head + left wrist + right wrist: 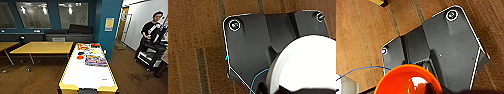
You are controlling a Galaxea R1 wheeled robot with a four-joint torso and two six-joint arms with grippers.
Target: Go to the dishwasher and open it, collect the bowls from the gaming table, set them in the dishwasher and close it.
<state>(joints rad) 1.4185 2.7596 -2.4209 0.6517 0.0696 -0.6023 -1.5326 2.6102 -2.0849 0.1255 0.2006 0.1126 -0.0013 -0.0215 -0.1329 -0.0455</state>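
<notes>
The gaming table (pixel 75 75), white-topped with a yellow edge, stretches away from me just ahead in the head view. On its far half lie an orange-red bowl (pixel 80 57) and a dark bowl (pixel 81 53), beside colourful board-game boxes (pixel 96 60). The dishwasher is out of view. A glossy orange round thing (pixel 408 80) sits close in front of the right wrist camera, over the wooden floor. A white round thing (pixel 305 65) looms large in the left wrist view. I cannot tell whether either is held.
A yellow-topped low table (pixel 45 47) stands left of the gaming table, with another (pixel 6 45) at the far left. A teal column (pixel 108 25) rises behind. A person (pixel 151 28) stands at a black cart (pixel 150 56) on the right, by a doorway.
</notes>
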